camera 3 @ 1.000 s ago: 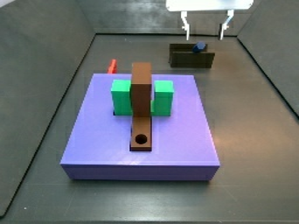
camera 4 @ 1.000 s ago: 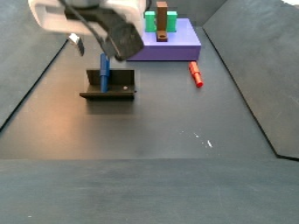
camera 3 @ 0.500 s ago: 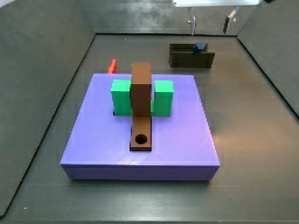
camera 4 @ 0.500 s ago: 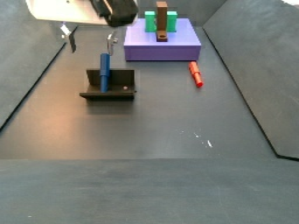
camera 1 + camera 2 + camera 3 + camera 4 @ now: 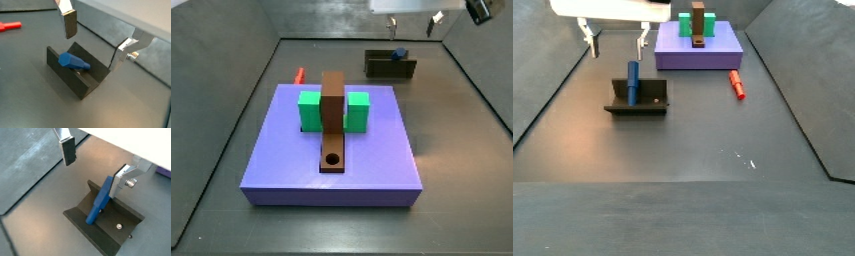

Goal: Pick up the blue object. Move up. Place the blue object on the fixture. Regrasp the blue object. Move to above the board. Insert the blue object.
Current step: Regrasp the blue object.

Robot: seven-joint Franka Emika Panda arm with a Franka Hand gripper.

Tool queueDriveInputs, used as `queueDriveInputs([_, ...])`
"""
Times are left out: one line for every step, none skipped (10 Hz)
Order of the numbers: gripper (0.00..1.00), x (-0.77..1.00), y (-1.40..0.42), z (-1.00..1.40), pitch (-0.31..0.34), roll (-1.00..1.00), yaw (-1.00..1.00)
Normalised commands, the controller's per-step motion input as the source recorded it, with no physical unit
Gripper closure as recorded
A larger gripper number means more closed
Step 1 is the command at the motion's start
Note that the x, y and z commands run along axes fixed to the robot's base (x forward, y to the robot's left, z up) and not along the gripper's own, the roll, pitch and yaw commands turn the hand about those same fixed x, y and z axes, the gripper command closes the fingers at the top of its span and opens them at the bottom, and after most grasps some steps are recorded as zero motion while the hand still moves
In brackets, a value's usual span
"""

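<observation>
Regrasping step: slim saturated-blue peg (image 5: 632, 82) leaned upright in small dark box-shaped fixture (image 5: 637, 103).
Gripper (image 5: 616, 40): hovered above fixture, jaws wide, empty.
Advice: descend centred, straddling peg.

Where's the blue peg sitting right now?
The blue object leans in the fixture, near the side wall, apart from the board. The open gripper hangs above it, empty.

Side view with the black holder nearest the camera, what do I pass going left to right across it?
Gripper above the floor, blue peg standing in the fixture, lavender board, red peg.
</observation>
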Motion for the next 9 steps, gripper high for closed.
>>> queueDriveInputs([0.0, -0.05, -0.23, -0.01, -0.137, 1.0, 0.26])
queueDriveInputs([0.0, -0.03, -0.19, -0.03, -0.14, 1.0, 0.26])
queueDriveInputs([0.0, 0.0, -0.19, -0.06, -0.14, 1.0, 0.25])
queueDriveInputs([0.0, 0.02, -0.2, -0.03, -0.12, 1.0, 0.19])
queueDriveInputs([0.0, 0.03, -0.19, -0.09, -0.143, 1.0, 0.18])
queueDriveInputs([0.0, 0.05, -0.17, -0.11, -0.12, 0.92, 0.18])
queueDriveInputs([0.0, 0.0, -0.02, -0.1, -0.051, 0.39, 0.09])
queueDriveInputs([0.0, 0.0, -0.01, 0.0, 0.0, 0.21, 0.05])
queueDriveInputs([0.0, 0.05, -0.01, -0.02, 0.0, 0.03, 0.0])
